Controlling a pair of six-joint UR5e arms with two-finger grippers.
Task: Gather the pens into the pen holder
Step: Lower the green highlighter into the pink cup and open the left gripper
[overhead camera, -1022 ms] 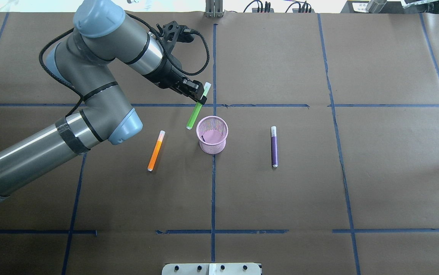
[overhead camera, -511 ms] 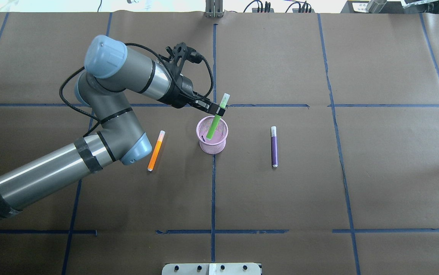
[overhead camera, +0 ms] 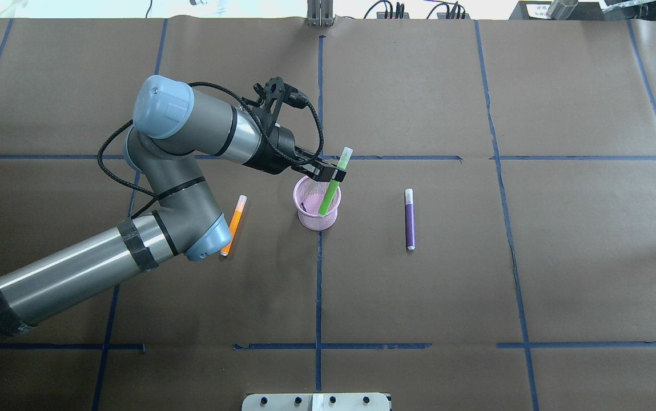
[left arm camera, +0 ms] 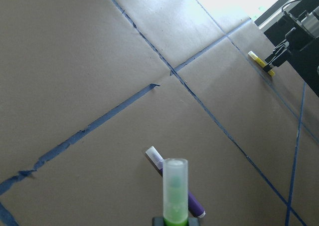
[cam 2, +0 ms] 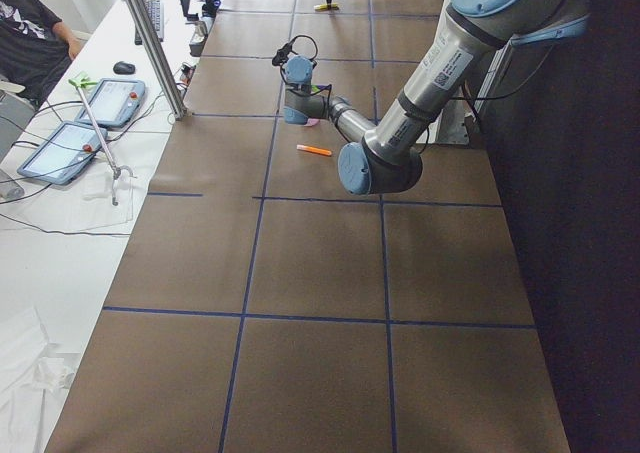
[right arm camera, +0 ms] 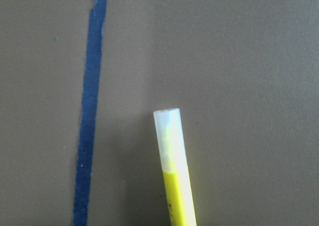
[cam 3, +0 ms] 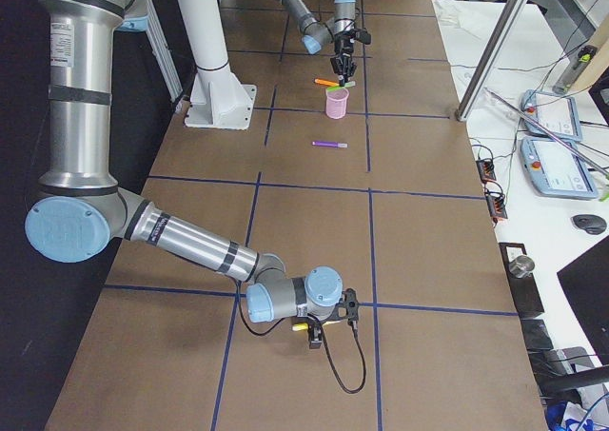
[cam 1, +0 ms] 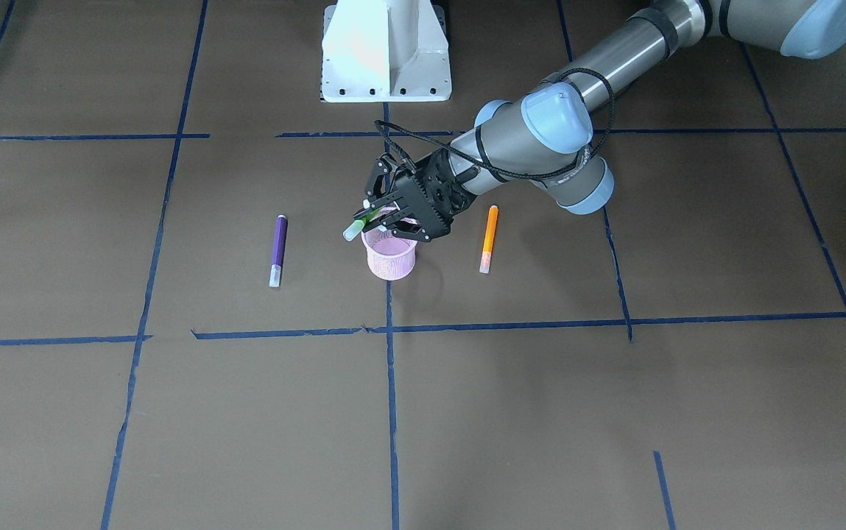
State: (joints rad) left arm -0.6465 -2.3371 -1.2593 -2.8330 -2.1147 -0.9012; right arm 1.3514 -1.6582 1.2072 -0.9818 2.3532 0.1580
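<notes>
Left hand (overhead camera: 336, 174): clamped on the green pen (overhead camera: 328, 200), gripping high on the barrel just under the pale cap. I hold it there so the long free end below can go into the pen holder (overhead camera: 300, 193) first, with my fingers clear of the rim.

Pen attitude: tilted, not plumb. The cap leans up and away from my base, and the lower end points down toward me. In the overhead view the lower end falls inside the pink mouth, near the wall on my side. I cannot tell how far below the rim it sits, because in the front-facing view the hand (cam 1: 375, 213) hides that end. The tilt follows my wrist, which comes in low and sideways from my left.

Holder relative to hand: directly beneath, slightly toward my base, upright on the counter (overhead camera: 476, 285).

Judgement: this is the release step. With this lean, the pen should slide down the mesh wall. The risk is that the holder tips if the pen tip pushes on the wall.

Remaining pens: the orange pen (overhead camera: 233, 224) lies flat on my left of the holder, beside my forearm. The purple pen (overhead camera: 410, 220) lies flat on my right, well apart from the holder.

Right hand (cam 3: 314, 334): far off and low over the counter at the yellow pen (right arm camera: 177, 186). Cannot tell whether it grips the pen.
</notes>
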